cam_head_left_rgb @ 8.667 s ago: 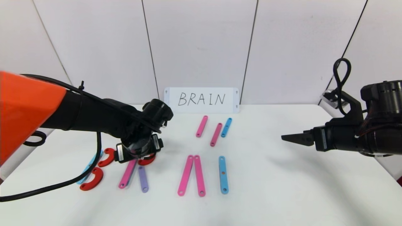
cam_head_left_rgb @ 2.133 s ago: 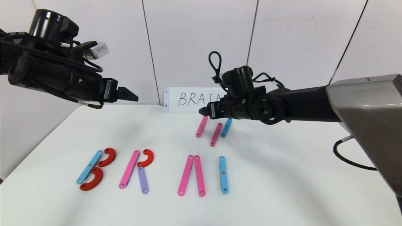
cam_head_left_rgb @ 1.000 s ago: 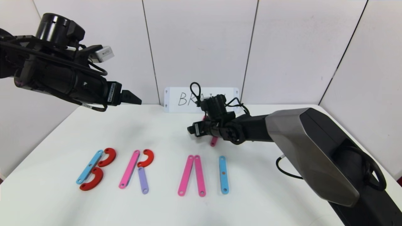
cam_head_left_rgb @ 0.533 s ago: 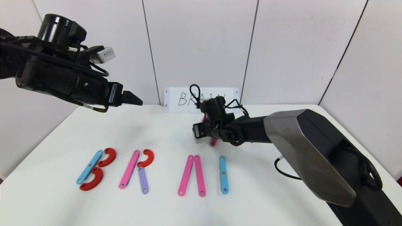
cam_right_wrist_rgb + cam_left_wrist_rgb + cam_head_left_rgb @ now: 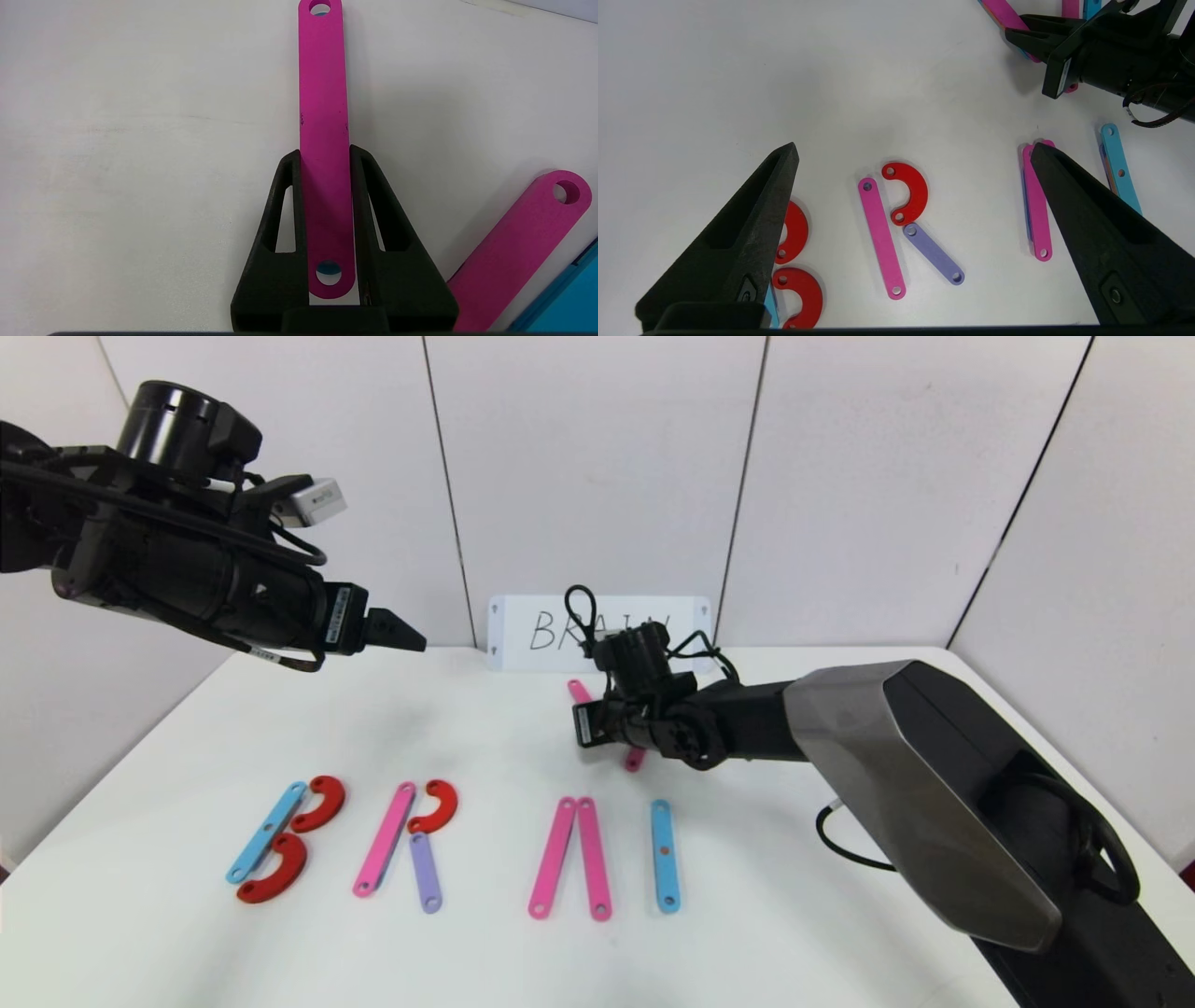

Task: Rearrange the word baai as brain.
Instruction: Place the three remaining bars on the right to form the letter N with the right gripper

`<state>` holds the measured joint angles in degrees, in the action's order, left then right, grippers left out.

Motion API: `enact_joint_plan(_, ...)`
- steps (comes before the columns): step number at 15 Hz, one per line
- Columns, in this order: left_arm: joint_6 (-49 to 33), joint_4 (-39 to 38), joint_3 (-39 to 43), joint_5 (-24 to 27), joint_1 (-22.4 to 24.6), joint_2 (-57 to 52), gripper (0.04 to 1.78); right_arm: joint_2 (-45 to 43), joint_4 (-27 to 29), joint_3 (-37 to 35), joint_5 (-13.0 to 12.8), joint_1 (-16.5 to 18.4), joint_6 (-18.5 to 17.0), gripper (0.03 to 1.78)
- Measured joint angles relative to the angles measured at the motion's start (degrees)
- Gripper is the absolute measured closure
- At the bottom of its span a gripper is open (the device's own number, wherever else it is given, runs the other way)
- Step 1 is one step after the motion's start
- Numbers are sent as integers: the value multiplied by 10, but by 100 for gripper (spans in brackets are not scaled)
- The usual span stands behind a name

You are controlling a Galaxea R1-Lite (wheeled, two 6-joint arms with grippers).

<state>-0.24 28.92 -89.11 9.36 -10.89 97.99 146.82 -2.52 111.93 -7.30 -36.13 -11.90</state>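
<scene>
The big letters lie in a row near the table's front: a B of a blue strip and two red curves, an R of a pink strip, a red curve and a purple strip, two leaning pink strips, and a blue strip. My right gripper is low at the back middle, shut on a spare pink strip near one end. My left gripper hangs open and empty, high above the R.
The white BRAIN card stands against the back wall, partly hidden by my right wrist. Another spare pink strip and a blue strip lie beside my right gripper. Only the pink one's end shows in the head view.
My left arm rose from the R and drew back left. My right arm reached in, dropped onto the spare strips and closed on a pink one, whose free end has swung left.
</scene>
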Motion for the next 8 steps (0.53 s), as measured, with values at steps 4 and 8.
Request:
enact_joint_plan(4, 0, -1, -1, 0, 1, 0, 8, -32, 1, -14, 0, 0, 0, 151)
enact_joint_plan(8, 0, -1, -3, 0, 1, -2, 8, -115, -13, -109, -2, 5, 0, 151)
